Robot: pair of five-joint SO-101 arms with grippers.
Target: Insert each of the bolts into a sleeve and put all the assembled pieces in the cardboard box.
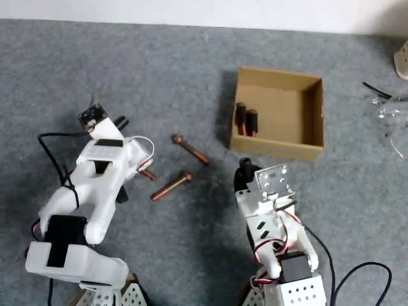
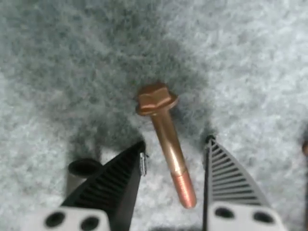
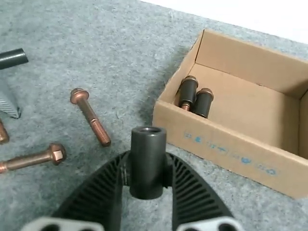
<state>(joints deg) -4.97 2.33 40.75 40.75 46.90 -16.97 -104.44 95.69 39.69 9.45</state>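
Note:
My left gripper (image 2: 175, 150) is open and low over the carpet, its fingers on either side of a copper bolt (image 2: 166, 139) that lies flat; in the high view this gripper (image 1: 137, 172) is mostly hidden under its arm. A black sleeve (image 2: 82, 168) peeks out behind one finger. My right gripper (image 3: 147, 163) is shut on an upright black sleeve (image 3: 147, 161), just in front of the cardboard box (image 1: 274, 148). Two more bolts (image 1: 190, 148) (image 1: 171, 187) lie between the arms. Two assembled pieces (image 3: 195, 96) rest in a corner of the box (image 3: 231, 149).
The grey carpet (image 1: 191, 64) covers the whole work surface. Clear plastic items and a cable (image 1: 386, 105) lie at the far right edge, beyond the box. Open floor lies behind the box and to its left.

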